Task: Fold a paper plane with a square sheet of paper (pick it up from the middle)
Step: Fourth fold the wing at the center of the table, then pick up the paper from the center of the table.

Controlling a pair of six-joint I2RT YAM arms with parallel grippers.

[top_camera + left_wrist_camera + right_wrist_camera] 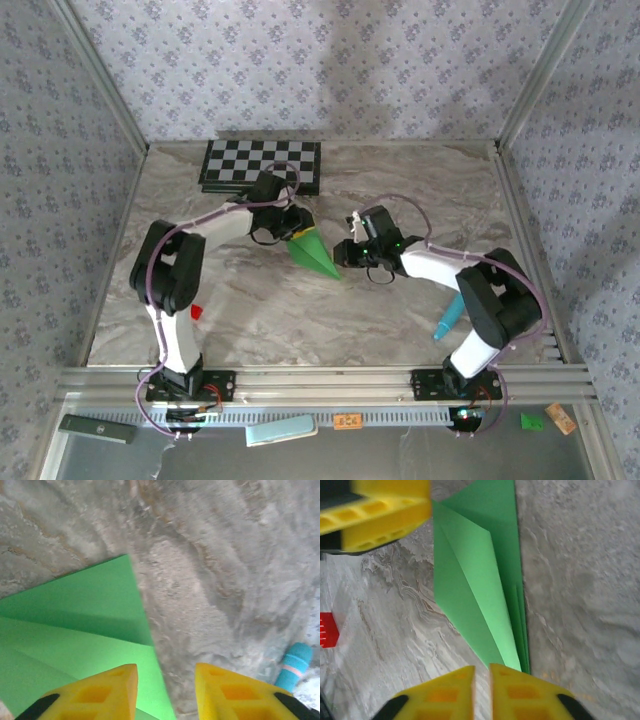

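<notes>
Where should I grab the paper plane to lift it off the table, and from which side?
Probably take the paper plane by its wide tail, where the stacked layers look slightly raised. Come in low from the tail end with the left fingers, which sit right there; the nose lies thin and flat.

No legible text, number or brand. Top view, 6 o'clock: small orange tag point(347, 421) on the near frame edge point(300, 380) carries dark marks, too small to read.
</notes>
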